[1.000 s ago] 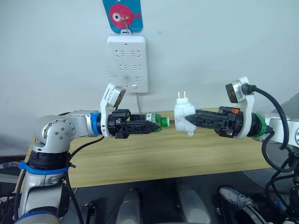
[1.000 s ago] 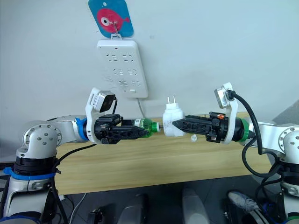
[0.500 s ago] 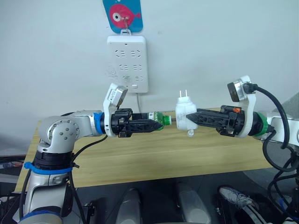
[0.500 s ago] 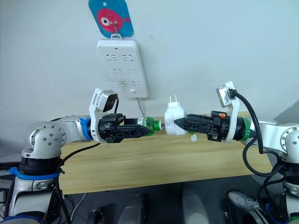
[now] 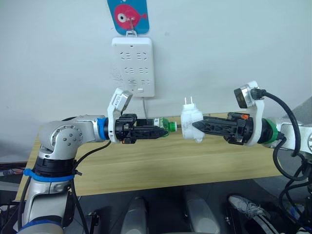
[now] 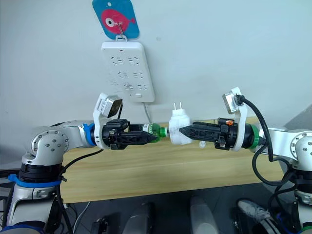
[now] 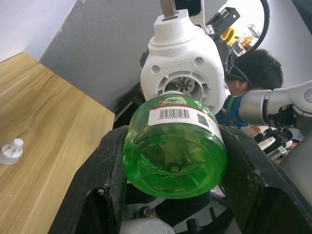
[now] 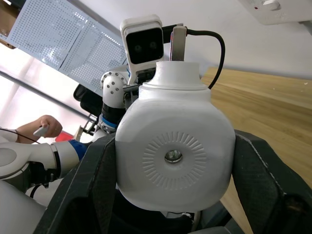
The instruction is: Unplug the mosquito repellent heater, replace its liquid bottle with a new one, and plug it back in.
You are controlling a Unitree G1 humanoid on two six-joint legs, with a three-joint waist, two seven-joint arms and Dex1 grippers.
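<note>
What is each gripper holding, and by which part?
Left gripper: green bottle, by its body. Right gripper: white heater, by its sides.

The mosquito repellent heater is smooth white plastic with a slight sheen, its prongs bare metal. The liquid bottle is glossy, translucent green plastic under a printed paper label. Both grippers' fingers are matt black plastic — faintly grainy. The table is pale wood with a visible grain, matt. The wall strip is smooth white plastic.

Wooden table, small white cap on it
</note>
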